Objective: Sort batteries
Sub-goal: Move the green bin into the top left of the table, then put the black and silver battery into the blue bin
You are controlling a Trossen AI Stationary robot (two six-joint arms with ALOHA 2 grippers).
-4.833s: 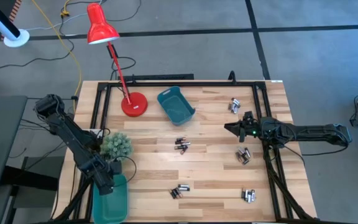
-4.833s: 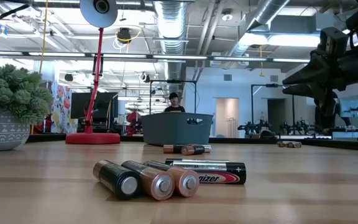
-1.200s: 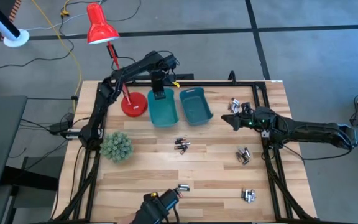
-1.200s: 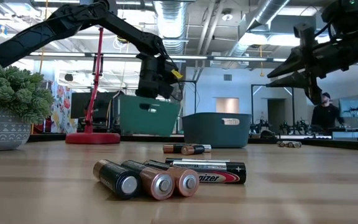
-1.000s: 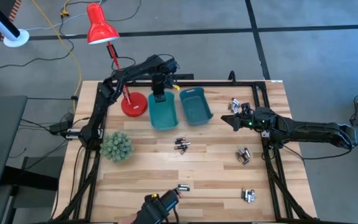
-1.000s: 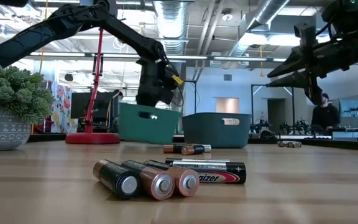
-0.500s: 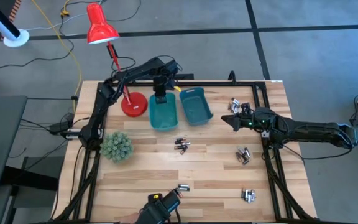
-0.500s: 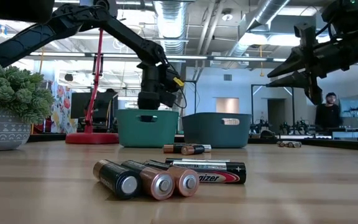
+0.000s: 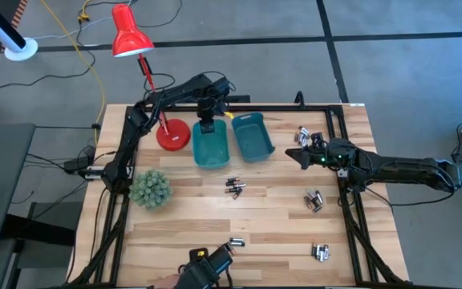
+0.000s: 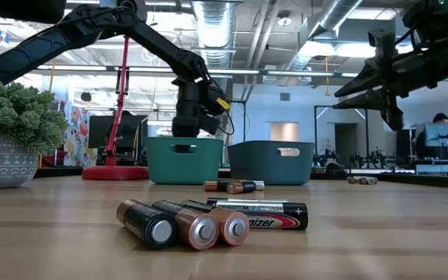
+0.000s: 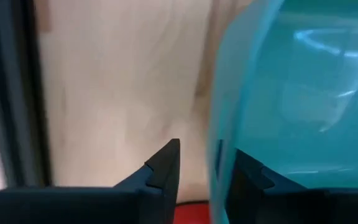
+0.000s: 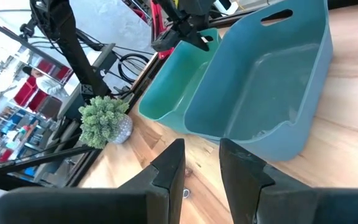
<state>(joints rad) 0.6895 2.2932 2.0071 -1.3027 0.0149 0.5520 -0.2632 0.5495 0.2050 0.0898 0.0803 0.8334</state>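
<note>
- Though set upright on the table (image 9: 279,225), not loaded yet: 2 bins side by side at the far edge, probably 1 per battery type.
- Far left: plant (image 9: 150,189) and red lamp (image 9: 131,36), clutter close to the work.
- Left gripper (image 9: 207,123) at far wall of green bin (image 9: 212,151). Fingers (image 11: 165,167) straddling that wall, 1 inside, 1 outside, spread with a gap showing on the outer side. Reads as a release, not a pinch.
- Blue bin (image 9: 253,140) just beside it, to the right.
- Batteries (image 9: 234,188) lying loose on bare wood in 5 small clusters, mid-table to right edge, none in either bin. Sorting judged not started.
- Right gripper (image 9: 299,157) hovering right of blue bin, near the far-right cluster. Fingers slightly parted, nothing held, pointed toward the bins. Likely positioned for a first pick.
</note>
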